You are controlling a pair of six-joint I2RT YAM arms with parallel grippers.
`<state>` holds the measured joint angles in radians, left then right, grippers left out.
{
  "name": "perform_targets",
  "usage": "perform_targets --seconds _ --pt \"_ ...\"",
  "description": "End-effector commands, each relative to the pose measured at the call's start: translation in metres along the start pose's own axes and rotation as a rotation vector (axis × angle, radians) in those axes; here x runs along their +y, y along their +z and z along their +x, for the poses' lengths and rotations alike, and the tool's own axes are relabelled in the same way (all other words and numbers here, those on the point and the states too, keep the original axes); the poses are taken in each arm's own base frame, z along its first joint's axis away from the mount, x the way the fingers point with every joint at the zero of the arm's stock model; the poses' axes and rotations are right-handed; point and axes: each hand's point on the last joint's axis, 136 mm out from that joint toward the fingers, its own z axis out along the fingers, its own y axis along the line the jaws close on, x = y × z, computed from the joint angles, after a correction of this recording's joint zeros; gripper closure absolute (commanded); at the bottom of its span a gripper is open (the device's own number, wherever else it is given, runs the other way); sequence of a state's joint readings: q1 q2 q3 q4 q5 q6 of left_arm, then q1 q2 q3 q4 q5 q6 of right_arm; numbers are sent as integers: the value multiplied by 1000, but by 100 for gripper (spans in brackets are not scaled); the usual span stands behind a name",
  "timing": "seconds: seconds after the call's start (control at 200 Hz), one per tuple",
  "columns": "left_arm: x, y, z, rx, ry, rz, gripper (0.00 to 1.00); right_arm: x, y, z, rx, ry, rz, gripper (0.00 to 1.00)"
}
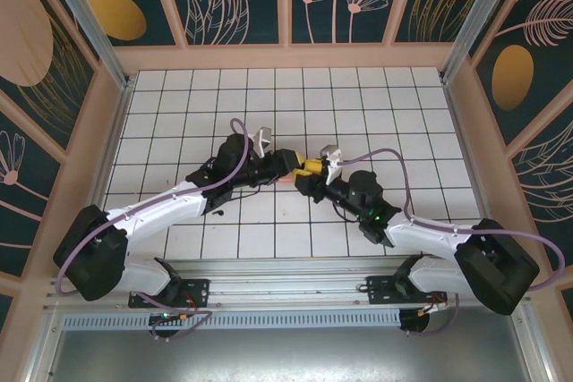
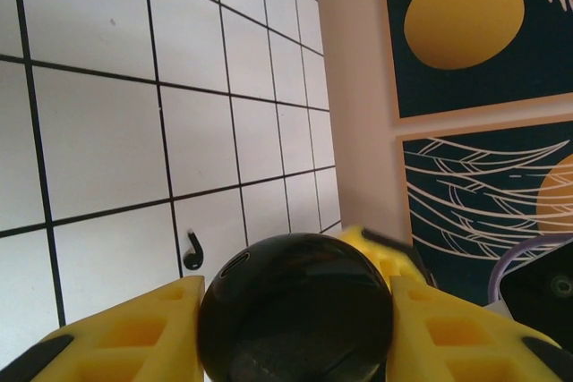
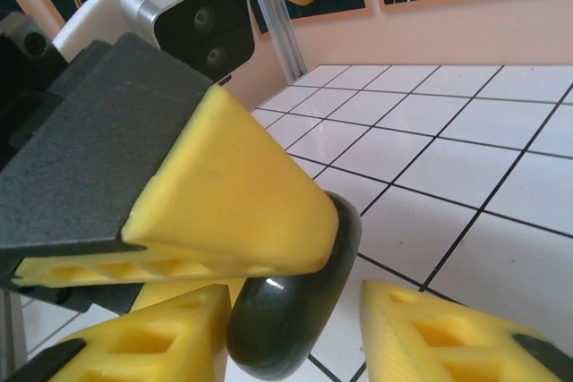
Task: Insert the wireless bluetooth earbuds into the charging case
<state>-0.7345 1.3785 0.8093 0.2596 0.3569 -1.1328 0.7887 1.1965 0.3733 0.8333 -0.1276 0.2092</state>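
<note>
The charging case (image 2: 295,319) is a glossy black rounded shell, and my left gripper (image 2: 291,297) is shut on it, a yellow finger pressed to each side. In the right wrist view the case (image 3: 295,310) stands edge-on between the fingers of my right gripper (image 3: 295,333). Its left finger (image 3: 152,342) touches the case and its right finger (image 3: 439,328) stands a gap away, so it is open. One black earbud (image 2: 192,252) lies on a white tile just beyond the case. From above, the left gripper (image 1: 291,165) and right gripper (image 1: 311,170) meet mid-table.
The white tiled floor (image 1: 358,105) stretches around the grippers, with peach walls (image 1: 286,55) at its edges. A yellow finger of the left gripper (image 3: 224,203) and the left wrist camera (image 3: 188,11) crowd close above the right gripper.
</note>
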Motion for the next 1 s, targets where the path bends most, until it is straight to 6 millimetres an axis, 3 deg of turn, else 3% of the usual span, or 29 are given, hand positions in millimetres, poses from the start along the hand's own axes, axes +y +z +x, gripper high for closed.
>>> perform_targets --seconds 0.0,0.095,0.215,0.335,0.425,0.475,0.576,0.721,0.856,0.946,0.996 --pt "-15 -5 -4 -16 6 57 61 7 5 -25 -76 -28 -14 69" --pt "-15 -6 -4 -19 11 52 56 9 4 -22 -56 -37 -21 76" --pt "-13 -8 -6 -26 25 36 45 8 1 -19 -33 -47 -18 79" --pt "-10 -10 -7 -24 47 16 41 8 -4 -17 -7 -60 -25 80" --pt "-9 -16 -18 -50 85 -9 29 7 -8 -14 26 -70 -33 80" --pt "-9 -20 -26 -63 120 -27 28 6 -12 -12 47 -73 -35 80" --pt "-16 -27 -37 -56 283 -61 28 2 -21 -9 91 -79 -53 80" --pt "-28 -31 -37 14 592 -103 33 1 -33 -5 179 -95 -116 80" --pt "-36 -41 -24 93 872 -72 36 7 -42 -9 279 -122 -196 79" --pt "-37 -50 -10 164 1040 -35 36 21 -46 -10 354 -138 -285 78" --pt "-33 -54 -4 194 1119 -35 36 17 -48 -14 381 -136 -290 78"
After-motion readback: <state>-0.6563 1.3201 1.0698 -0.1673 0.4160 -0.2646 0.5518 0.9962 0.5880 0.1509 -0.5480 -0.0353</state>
